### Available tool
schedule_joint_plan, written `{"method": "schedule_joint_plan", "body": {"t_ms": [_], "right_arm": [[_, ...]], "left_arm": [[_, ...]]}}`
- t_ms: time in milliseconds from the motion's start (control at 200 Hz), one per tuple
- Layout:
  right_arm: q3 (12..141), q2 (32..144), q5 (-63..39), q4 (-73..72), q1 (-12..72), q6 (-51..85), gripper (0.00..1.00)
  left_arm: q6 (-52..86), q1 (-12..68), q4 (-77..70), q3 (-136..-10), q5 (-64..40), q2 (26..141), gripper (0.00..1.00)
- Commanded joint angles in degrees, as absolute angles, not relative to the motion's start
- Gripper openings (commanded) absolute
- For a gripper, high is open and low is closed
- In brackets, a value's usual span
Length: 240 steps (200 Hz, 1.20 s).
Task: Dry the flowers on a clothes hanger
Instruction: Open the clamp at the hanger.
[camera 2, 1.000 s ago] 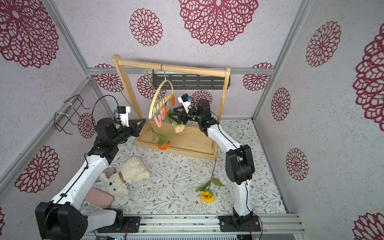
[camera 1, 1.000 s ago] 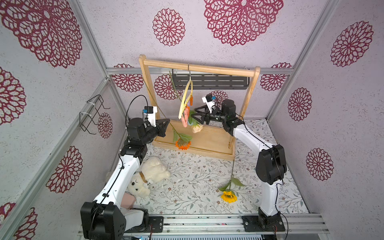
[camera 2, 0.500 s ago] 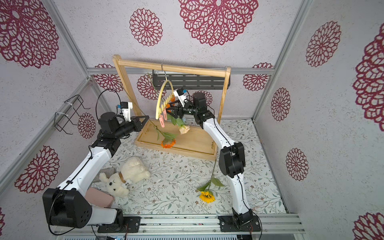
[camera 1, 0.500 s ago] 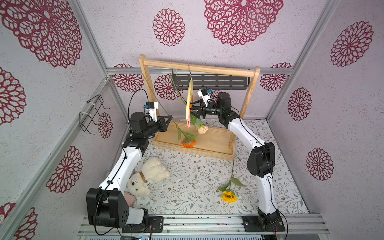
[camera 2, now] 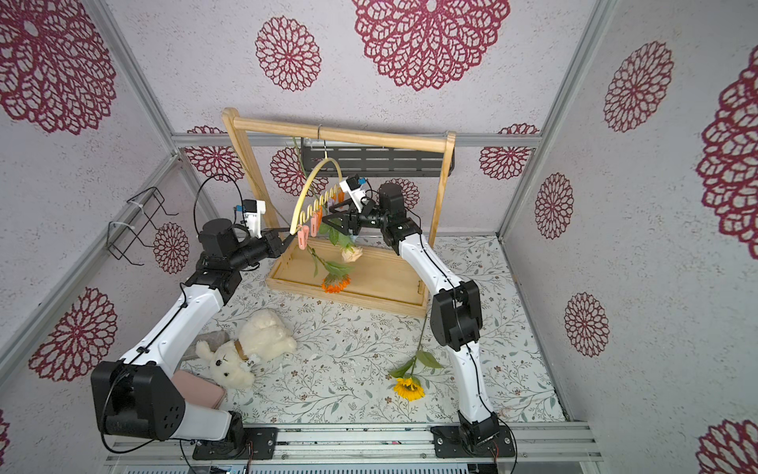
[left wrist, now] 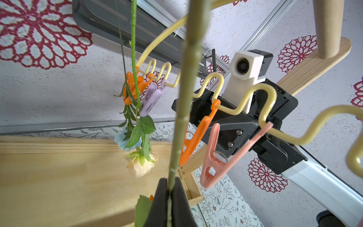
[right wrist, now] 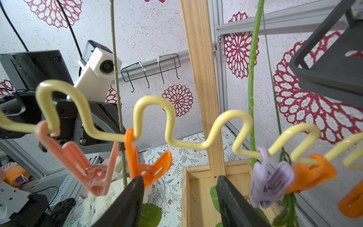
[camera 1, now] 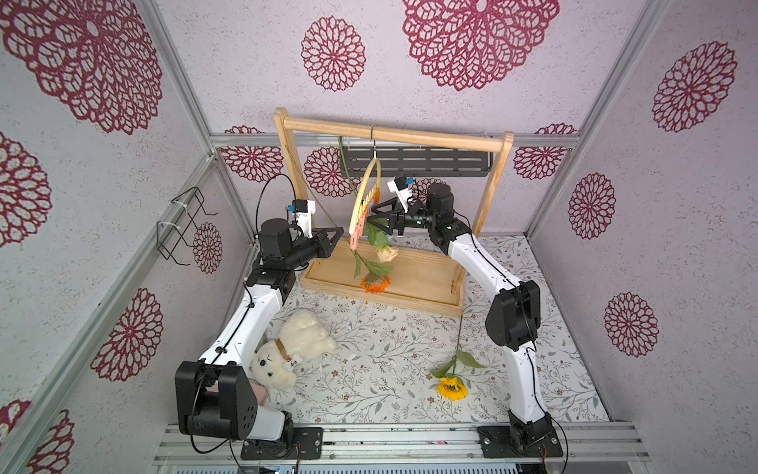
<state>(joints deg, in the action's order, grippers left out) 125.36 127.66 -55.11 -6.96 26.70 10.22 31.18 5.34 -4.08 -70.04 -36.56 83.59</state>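
Wooden rack with a tray base stands at 12 o'clock on the floral-print worktop. A thin pale-yellow arched hanger with a wavy lower bar hangs by its metal hook from the rack's top rail.

Left claw reaches in from 9 o'clock. Its jaws are pressed together on the long green stem of the orange gerbera. The flower head hangs down over the tray, at 6 o'clock of the hanger. In the right wrist view the stem rises between the pink clothespin and the orange clothespin. Whether it touches either, I cannot tell.

Right claw comes in from 3 o'clock of the hanger. Its jaws stand wide apart with nothing between them, just under the wavy bar. One finger sits just below the orange clothespin; contact unclear.

Peach rose and light blue carnation hang heads down from the far end of the bar, by a lilac clothespin and a second orange one. Which pin grips which stem, I cannot tell.

Yellow sunflower lies flat on the worktop at 5 o'clock, well apart from the rack and near the right arm.

White plush dog lies at 8 o'clock, beside the left arm.
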Motion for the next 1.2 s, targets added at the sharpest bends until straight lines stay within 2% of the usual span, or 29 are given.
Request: {"method": "schedule_joint_plan", "body": {"t_ms": [0,70,730,981,1196], "right_arm": [[127.79,127.26,-56.76,-8.68,27.11,10.81,0.65],[127.83,127.43,-56.95,-8.86,27.11,11.06,0.68],[127.97,127.61,-62.09,-9.49,27.44,13.10,0.72],[128.01,127.19,-61.39,-7.72,27.47,12.19,0.73],[128.18,128.20,-59.38,-12.58,27.80,16.09,0.72]], "left_arm": [[32.34,5.10,-6.40,-71.54,-38.37,84.08,0.00],[32.87,5.10,-6.83,-71.56,-38.87,84.39,0.00],[34.91,5.10,-7.46,-73.26,-41.03,87.44,0.00],[34.65,5.10,-6.78,-73.53,-41.22,87.86,0.00],[35.50,5.16,-6.88,-74.18,-41.65,88.41,0.00]]}}
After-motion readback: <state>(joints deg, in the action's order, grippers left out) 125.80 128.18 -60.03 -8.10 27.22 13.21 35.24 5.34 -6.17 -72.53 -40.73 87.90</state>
